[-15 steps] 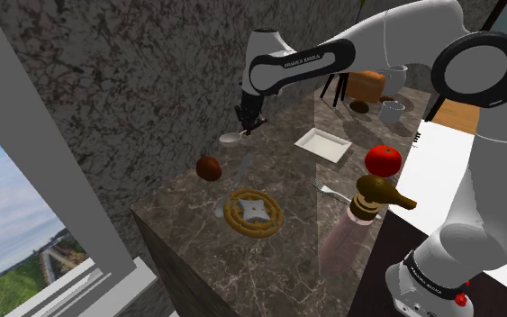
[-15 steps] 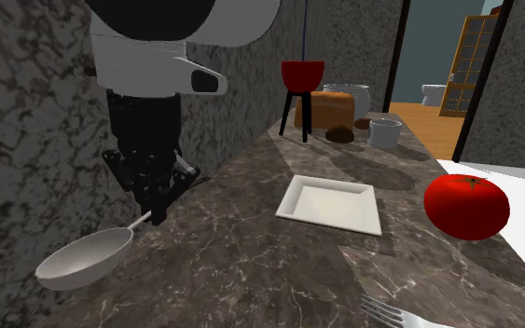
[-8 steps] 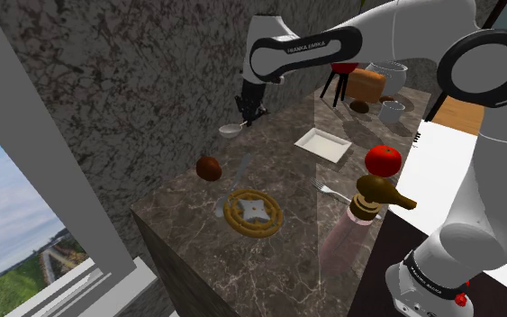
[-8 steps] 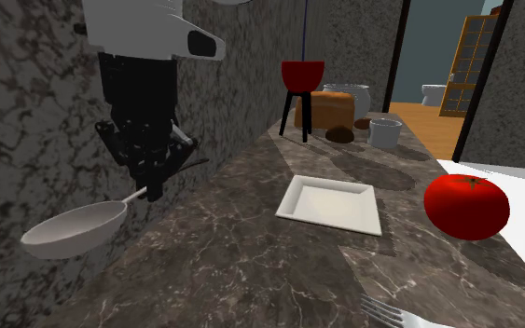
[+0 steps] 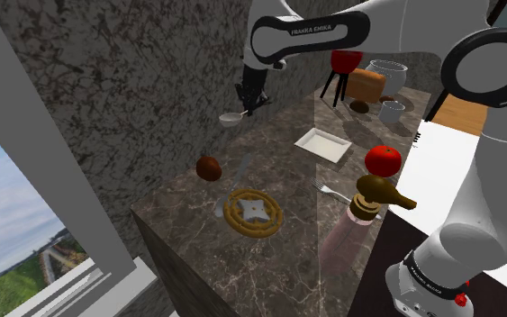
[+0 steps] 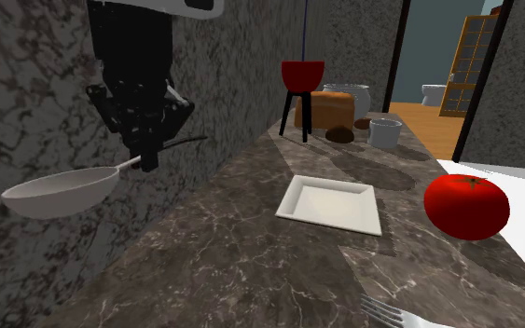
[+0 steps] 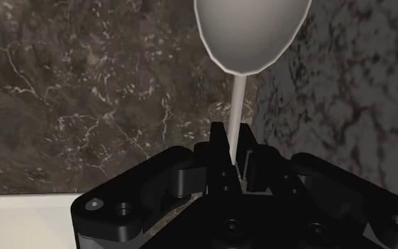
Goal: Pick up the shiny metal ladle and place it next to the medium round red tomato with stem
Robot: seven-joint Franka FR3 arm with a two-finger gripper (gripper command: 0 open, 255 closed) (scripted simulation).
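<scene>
**Ladle in grip, tomato across the counter**

Gripper (image 7: 234,152) clamped on the thin handle of the ladle (image 7: 252,32). Long axis runs straight out from the fingers, bowl leading. Held in the air, clear of the counter (image 6: 251,270), tight by the stone wall (image 6: 27,112). Grip probably mid-handle, hard to tell. Next out, white plate (image 6: 330,203) flat on the counter. Beyond that, tomato (image 6: 466,206), well apart, toward the second exterior view's right. Needs a long carry over the plate.
</scene>
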